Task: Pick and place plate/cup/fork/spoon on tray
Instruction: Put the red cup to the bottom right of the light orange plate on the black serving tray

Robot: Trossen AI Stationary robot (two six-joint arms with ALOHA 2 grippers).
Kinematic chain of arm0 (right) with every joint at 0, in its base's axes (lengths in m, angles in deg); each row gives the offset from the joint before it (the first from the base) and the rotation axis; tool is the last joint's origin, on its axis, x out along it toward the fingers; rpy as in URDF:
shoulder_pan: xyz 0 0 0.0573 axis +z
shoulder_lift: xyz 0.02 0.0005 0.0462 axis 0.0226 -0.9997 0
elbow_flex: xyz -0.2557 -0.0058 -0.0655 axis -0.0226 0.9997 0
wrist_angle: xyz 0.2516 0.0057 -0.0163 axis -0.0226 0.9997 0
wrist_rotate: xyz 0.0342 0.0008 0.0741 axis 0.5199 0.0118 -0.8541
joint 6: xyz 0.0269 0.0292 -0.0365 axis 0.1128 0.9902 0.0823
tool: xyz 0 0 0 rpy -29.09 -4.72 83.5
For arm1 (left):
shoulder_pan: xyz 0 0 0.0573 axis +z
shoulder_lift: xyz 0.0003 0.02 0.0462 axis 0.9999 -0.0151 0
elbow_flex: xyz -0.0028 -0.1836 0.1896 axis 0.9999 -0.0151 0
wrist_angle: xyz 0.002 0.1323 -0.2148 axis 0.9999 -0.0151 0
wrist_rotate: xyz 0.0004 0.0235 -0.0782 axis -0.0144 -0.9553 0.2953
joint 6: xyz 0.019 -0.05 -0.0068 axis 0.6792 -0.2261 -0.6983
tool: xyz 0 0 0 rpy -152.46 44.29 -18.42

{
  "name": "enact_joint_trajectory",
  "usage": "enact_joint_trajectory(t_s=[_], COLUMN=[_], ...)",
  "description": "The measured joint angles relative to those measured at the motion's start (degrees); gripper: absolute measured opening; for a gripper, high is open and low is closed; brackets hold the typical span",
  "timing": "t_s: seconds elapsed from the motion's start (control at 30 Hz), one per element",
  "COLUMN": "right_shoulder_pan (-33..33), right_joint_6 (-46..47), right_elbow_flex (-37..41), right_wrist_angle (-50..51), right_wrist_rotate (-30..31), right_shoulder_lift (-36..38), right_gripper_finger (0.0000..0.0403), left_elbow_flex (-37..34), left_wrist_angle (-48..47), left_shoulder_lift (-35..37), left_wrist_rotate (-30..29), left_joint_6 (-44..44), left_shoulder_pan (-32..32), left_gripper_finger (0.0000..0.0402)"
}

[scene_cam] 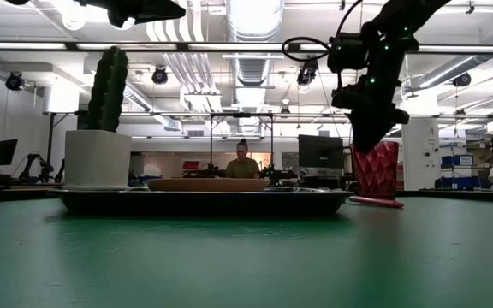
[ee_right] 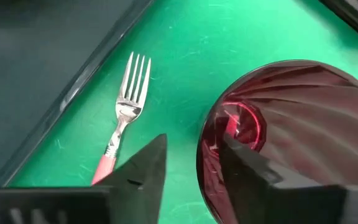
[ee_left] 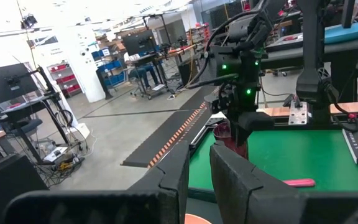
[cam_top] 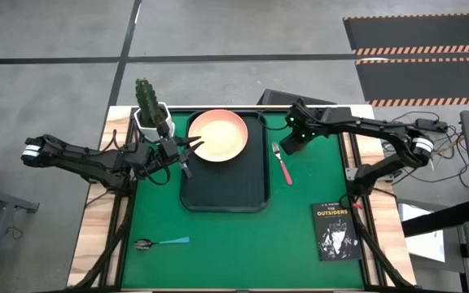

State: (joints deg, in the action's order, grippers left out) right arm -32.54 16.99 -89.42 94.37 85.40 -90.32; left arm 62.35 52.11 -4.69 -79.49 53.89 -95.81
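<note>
Cup [ee_right: 291, 134], standing on the table off the tray's [cam_top: 222, 199] far right corner, is being straddled at its rim by the right gripper's [ee_right: 194, 165] parted jaws; closing and lifting seem next.

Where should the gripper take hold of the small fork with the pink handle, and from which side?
Judging from its pose, grip the pink handle of the fork from straight above. It lies flat on the green mat beside the dark rectangular tray, its tines toward the table's far edge, so both long sides of the handle look free.
</note>
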Motion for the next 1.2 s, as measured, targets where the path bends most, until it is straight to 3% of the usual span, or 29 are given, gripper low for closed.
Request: enact_joint_trajectory(t_s=[0.23,0.5,0.77,1.0,1.2], right_shoulder_pan=[0.0,3.0,14.6,25.7,31.2], right_joint_6=[-1.0,-1.6,-4.4,-6.8,-10.0], right_elbow_flex=[0.0,-7.5,-16.5,-24.4,-31.8], right_wrist_angle=[0.4,6.0,5.9,5.5,6.1], right_wrist_rotate=[0.0,2.7,3.2,3.6,2.9], right_shoulder_lift=[1.3,3.7,1.7,-7.2,-17.3], right_gripper_finger=[0.0017,0.0009,0.0009,0.0009,0.0009], left_elbow_flex=[0.0,0.0,0.0,0.0,0.2], left_wrist_angle=[0.0,0.0,0.0,0.1,0.2], left_shoulder_lift=[0.0,0.0,0.0,0.0,0.0], left_wrist_rotate=[0.0,0.0,0.0,0.0,0.0], left_joint_6=[0.0,-0.1,-0.1,-0.1,-0.1], left_shoulder_pan=[0.0,0.0,0.0,0.0,0.0], left_gripper_finger=[0.0047,0.0047,0.0047,0.0047,0.0047])
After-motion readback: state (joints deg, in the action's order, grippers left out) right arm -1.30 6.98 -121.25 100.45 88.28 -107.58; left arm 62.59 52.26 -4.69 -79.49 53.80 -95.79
